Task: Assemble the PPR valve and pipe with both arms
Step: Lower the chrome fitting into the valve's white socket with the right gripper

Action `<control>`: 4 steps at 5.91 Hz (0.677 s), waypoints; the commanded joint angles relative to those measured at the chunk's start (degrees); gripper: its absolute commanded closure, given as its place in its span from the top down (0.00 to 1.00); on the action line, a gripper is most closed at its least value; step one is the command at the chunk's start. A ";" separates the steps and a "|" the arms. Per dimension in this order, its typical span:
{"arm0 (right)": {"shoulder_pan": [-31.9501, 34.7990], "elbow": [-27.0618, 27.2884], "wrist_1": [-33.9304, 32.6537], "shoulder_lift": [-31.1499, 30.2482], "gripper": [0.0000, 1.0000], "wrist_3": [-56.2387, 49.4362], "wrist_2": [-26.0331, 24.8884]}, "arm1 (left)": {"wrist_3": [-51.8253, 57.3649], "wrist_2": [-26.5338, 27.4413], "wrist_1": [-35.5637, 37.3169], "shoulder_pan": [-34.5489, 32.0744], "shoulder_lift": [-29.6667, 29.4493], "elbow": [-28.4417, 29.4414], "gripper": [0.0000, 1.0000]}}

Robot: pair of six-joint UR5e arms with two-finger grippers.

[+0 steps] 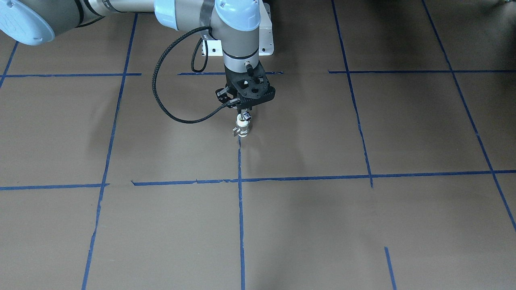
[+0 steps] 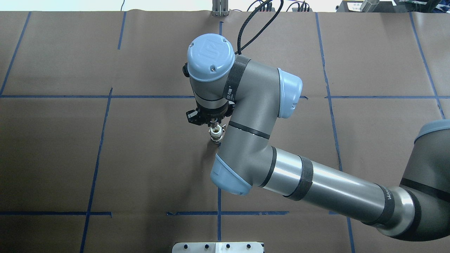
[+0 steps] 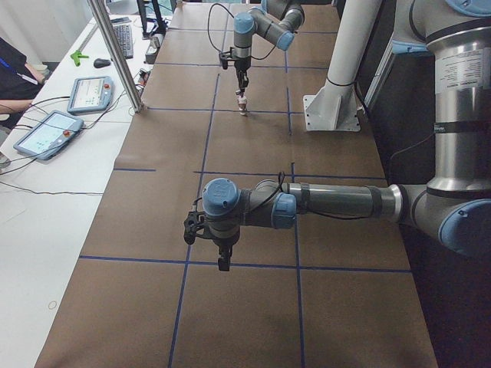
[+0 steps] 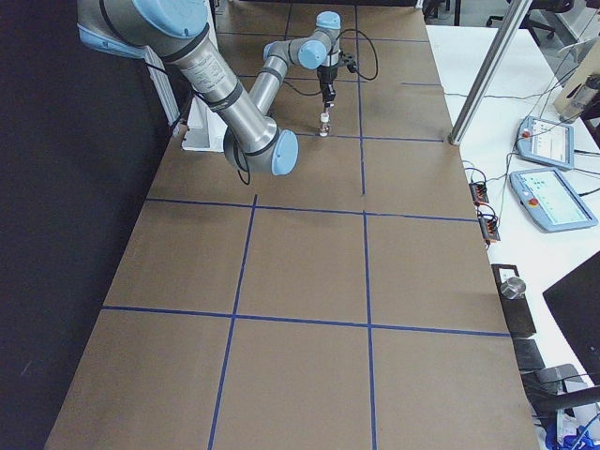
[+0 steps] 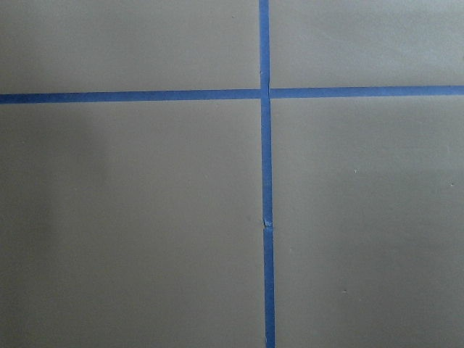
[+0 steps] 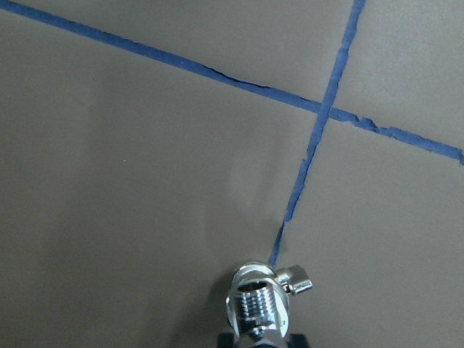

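Exterior front-facing view: black right tool point(image 1: 244, 112) pinching chrome threaded valve point(image 1: 243, 127) upright over white-collared piece standing mid-table point(image 1: 363, 225), presumably presented for mating; left tool point(image 3: 223, 263), state indeterminable, hovers well apart.

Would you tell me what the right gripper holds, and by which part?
The right gripper holds the valve by its top end, with the threaded metal end pointing down.
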 commanded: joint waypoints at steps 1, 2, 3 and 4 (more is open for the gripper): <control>-0.10 -0.23 -0.02 -0.30 0.00 0.00 -0.24 | 0.06 -0.06 0.00 0.00 0.09 0.02 1.00; -0.27 -0.23 -0.02 -0.21 0.00 -0.09 -0.24 | -0.03 -0.06 0.00 0.00 0.00 0.02 1.00; -0.62 -0.14 -0.02 -0.56 0.00 0.00 -0.24 | -0.03 -0.06 0.00 0.00 0.09 0.02 1.00; -0.89 -0.14 -0.02 -0.65 0.00 0.00 -0.32 | 0.06 0.03 0.00 0.00 0.00 0.02 1.00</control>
